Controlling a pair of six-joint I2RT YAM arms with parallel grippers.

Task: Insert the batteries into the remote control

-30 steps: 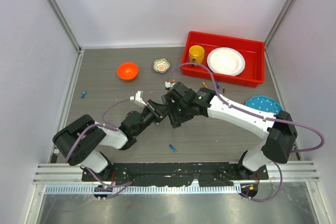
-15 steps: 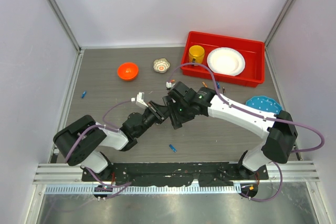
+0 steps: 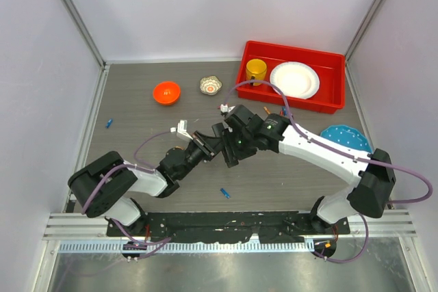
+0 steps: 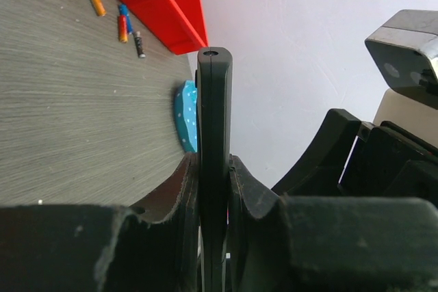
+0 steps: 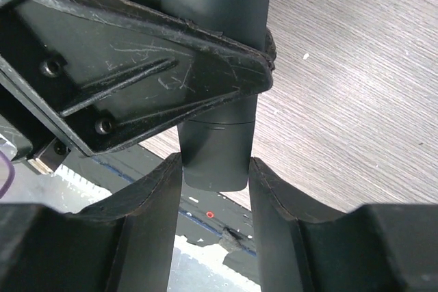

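Note:
The remote control [image 4: 214,135] shows edge-on in the left wrist view, a slim black bar clamped upright between the fingers of my left gripper [image 4: 214,169], which is shut on it. In the right wrist view its rounded end [image 5: 217,148] sits between the fingers of my right gripper [image 5: 215,169], pressed on both sides. From above, the two grippers [image 3: 205,145] [image 3: 229,148] meet over the table's middle and hide the remote. Loose batteries lie on the table: a blue one [image 3: 224,193] in front, another [image 3: 109,123] at the left, several [image 4: 123,25] beside the red bin.
A red bin [image 3: 328,104] at the back right holds a yellow cup [image 3: 256,70] and a white plate [image 3: 294,80]. An orange bowl [image 3: 166,91] and a small patterned bowl [image 3: 211,85] stand at the back. A blue dotted plate [image 3: 342,135] lies at the right.
The right arm has shifted a little to the right and the left gripper has hardly moved. The left grip is unchanged; the right gripper is starting to open.

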